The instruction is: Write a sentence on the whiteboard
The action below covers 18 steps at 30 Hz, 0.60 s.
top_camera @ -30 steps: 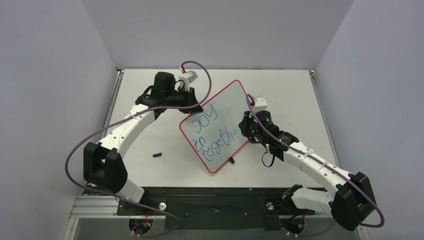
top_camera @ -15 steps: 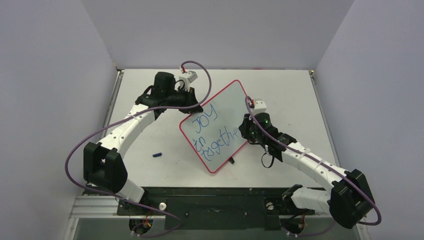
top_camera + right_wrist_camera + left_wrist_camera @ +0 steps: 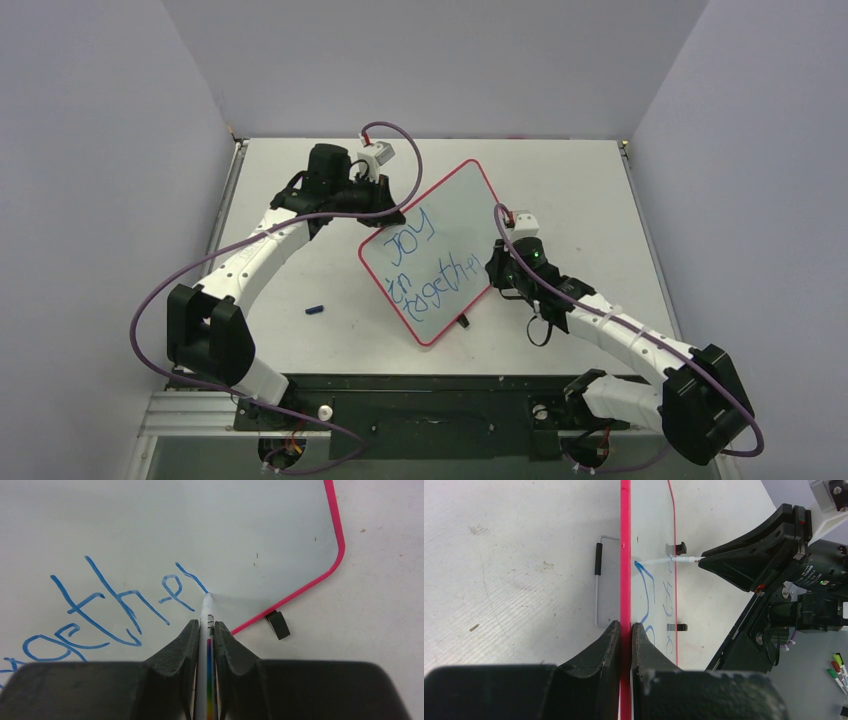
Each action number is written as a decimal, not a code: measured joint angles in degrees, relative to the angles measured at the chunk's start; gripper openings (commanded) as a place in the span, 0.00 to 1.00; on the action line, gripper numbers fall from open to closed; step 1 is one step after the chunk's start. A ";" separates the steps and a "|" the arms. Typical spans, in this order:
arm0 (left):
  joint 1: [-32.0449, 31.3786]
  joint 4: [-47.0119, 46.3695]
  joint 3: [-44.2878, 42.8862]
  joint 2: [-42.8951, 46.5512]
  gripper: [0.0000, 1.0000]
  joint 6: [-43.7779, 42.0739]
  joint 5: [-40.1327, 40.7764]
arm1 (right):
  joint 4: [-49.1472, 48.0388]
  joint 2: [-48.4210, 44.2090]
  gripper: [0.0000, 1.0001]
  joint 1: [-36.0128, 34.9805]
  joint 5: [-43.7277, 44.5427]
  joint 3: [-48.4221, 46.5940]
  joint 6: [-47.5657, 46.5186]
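1. The right end effector [image 3: 207,626] is clamped shut on a marker [image 3: 208,609], whose tip touches the whiteboard [image 3: 150,520] at the end of the last blue stroke.
2. The left end effector [image 3: 625,627] is closed on the board's pink frame [image 3: 625,555], pinching it edge-on.
3. The whiteboard stands tilted at mid-bench between the two arms, with blue handwriting [image 3: 432,268] reading "JOY in togethe".
4. A black foot [image 3: 277,624] sits beside the board's lower corner on the bench [image 3: 300,260].
5. A small blue cap [image 3: 315,310] lies on the bench, well left of the board.

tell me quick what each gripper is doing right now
left gripper: shut on the whiteboard edge
right gripper: shut on the marker, tip touching the whiteboard
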State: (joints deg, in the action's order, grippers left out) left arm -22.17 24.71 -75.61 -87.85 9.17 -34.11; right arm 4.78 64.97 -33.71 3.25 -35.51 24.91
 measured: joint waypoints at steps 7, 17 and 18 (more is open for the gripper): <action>0.00 0.00 0.00 0.00 0.00 0.02 0.00 | 0.09 -0.85 0.00 0.00 0.52 1.81 0.37; 0.00 -0.02 0.00 0.00 0.00 0.00 0.00 | 0.74 -0.22 0.00 0.00 0.52 0.85 0.35; 0.00 -0.02 0.00 0.00 0.00 0.00 0.00 | 1.07 0.07 0.00 0.00 0.55 0.46 0.35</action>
State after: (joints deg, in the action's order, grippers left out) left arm -22.17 24.69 -75.61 -87.85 9.17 -34.11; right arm 5.85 65.04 -33.71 3.79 -35.05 25.26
